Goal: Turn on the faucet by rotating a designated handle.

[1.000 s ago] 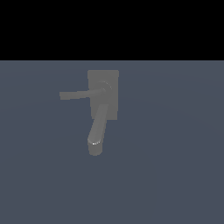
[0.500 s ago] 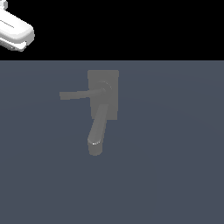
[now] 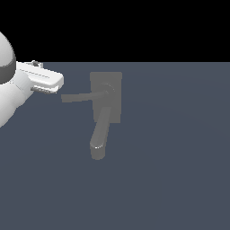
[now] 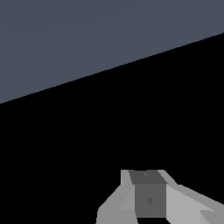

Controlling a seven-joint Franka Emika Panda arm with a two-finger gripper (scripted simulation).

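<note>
A: Where is the faucet?

B: Near the middle of the exterior view, a little toward that view's left, on the flat grey-blue surface. Its rectangular back plate stands upright, with a round hub on it.

A: And the handle?

B: It is the thin straight bar running from the hub out toward the exterior view's left, almost level. The thick rounded spout leaves the back plate below the hub and points toward the lower edge of that view, leaning slightly left.

A: Where is the arm?

B: It enters at the exterior view's left edge. A white, blocky end effector reaches toward the faucet, and its tip sits just beside the free end of the handle, slightly higher in the picture. I cannot tell whether they touch.

A: Are the fingers apart or together?

B: I cannot tell. In the exterior view the fingers do not show separately. The wrist view shows only a grey blocky part of the end effector, black background and a slanted band of the grey-blue surface; the faucet does not appear there.
</note>
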